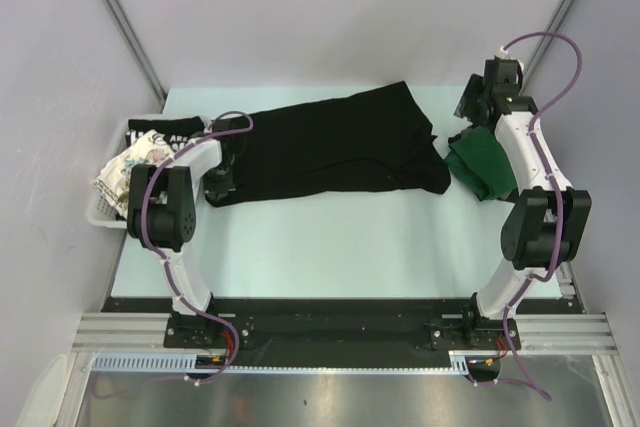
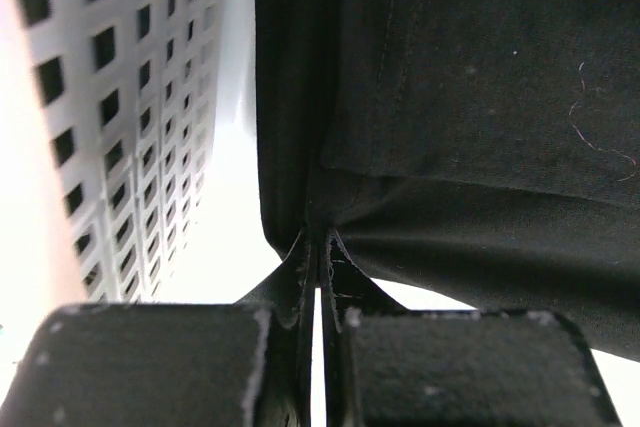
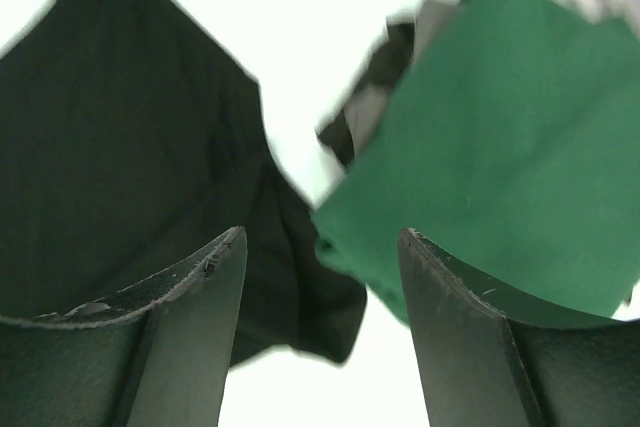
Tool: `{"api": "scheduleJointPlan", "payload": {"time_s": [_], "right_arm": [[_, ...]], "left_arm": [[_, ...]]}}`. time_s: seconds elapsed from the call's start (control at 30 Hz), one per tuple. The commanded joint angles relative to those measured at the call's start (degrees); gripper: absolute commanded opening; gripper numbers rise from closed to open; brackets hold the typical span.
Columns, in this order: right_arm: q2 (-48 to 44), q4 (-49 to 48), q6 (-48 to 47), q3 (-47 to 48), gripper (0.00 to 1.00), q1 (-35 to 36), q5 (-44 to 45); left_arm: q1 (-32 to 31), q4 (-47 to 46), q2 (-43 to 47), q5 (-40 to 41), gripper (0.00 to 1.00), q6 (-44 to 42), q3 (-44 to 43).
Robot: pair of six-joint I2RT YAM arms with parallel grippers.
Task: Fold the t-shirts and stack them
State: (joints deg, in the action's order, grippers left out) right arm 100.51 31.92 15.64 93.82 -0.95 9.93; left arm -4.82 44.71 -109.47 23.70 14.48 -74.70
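left wrist: my left gripper pinches the black shirt near the left edge of the table; right gripper agape; i'd fold rightward.

White print on the lettered black t-shirt is illegible.

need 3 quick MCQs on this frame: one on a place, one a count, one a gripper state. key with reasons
1. The green shirt lies where, relative to the black shirt?
A) on its left B) on its right C) on top of it
2. Shirts visible in the basket:
A) none B) two C) four
3. The right gripper is:
A) open B) shut on cloth C) out of view

Key: 1 B, it sits beside that shirt's right end. 2 B, a lettered black one and a floral one. 3 A, its jaws stand wide apart.
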Motion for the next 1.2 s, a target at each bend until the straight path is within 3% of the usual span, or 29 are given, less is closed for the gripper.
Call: {"api": "scheduleJointPlan", "payload": {"time_s": [0.0, 0.3, 0.67, 1.17], "right_arm": [[-4.8, 3.5, 2.2, -5.2, 0.67, 3.7, 0.9], [-6.8, 13.4, 4.1, -9.3, 0.68, 13.9, 5.4], [-5.3, 14.0, 3.3, -15.0, 0.68, 14.5, 8.4], [4.7, 4.9, 1.0, -15.3, 0.63, 13.5, 4.7]], "left_arm": [[1.0, 2.0, 2.5, 3.0, 0.0, -1.2, -0.4], [2.3, 2.5, 2.5, 3.1, 0.0, -1.2, -1.2], [3.1, 2.3, 3.5, 2.5, 0.0, -0.9, -0.7], [3.1, 2.0, 3.0, 0.8, 0.0, -0.9, -0.5]]}}
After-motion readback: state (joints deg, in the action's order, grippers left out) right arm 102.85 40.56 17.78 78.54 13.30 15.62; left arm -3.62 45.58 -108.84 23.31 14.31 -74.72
